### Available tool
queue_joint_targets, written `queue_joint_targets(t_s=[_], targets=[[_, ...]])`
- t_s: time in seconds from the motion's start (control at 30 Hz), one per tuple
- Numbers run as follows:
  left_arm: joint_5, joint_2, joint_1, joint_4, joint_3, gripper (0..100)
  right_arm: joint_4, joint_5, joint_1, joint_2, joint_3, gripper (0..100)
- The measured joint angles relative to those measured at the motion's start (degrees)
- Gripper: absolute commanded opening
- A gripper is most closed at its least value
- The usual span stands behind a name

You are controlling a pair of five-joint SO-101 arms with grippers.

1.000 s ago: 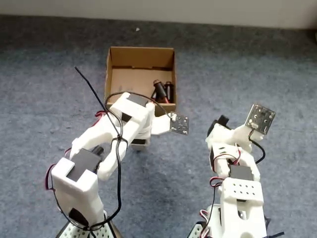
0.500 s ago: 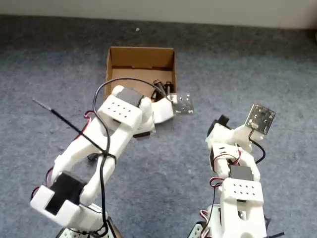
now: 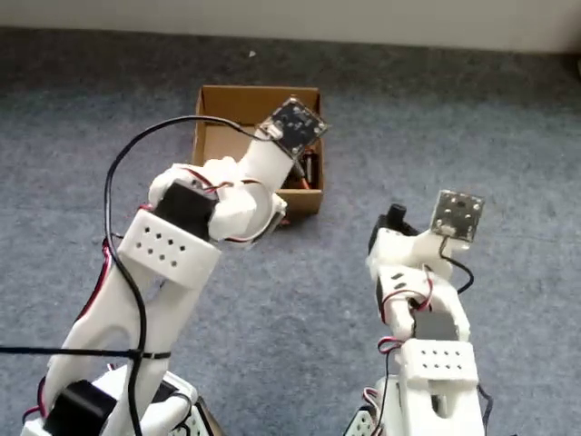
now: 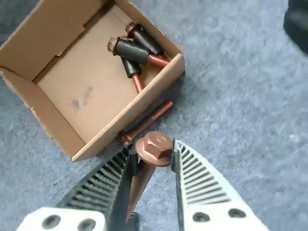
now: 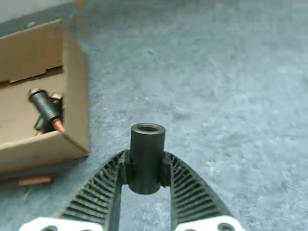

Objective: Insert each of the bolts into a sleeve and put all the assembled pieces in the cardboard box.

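Left end effector point(image 4: 152, 147) lifted, bolt point(image 4: 154, 150) clamped within (box point(image 4: 82, 96) beyond)

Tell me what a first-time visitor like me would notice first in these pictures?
Most striking is the left gripper shut on a copper bolt, just outside the cardboard box. The right gripper clamps a black sleeve upright, open end up, over the grey carpet. Inside the box lie assembled pieces, and one loose bolt rests on the carpet close beside its outer wall.
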Motion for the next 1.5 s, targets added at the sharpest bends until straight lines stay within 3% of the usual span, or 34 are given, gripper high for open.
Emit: queue_joint_targets(t_s=[0.37,0.6,1.23,1.5], targets=[[18.73,-12.04,0.0,-0.35,0.09,1,0.88,13.89,-16.88,-38.77,14.95,0.4],[24.79,-18.46,1.05,-2.37,0.09,1,0.88,14.68,-21.89,-39.3,14.95,0.4],[25.32,-44.13,3.78,-20.04,17.85,1,-8.09,14.68,-38.95,-40.0,14.95,0.4],[29.45,-48.79,8.0,-24.7,24.44,1,-10.81,14.68,-40.26,-40.0,14.95,0.4]])
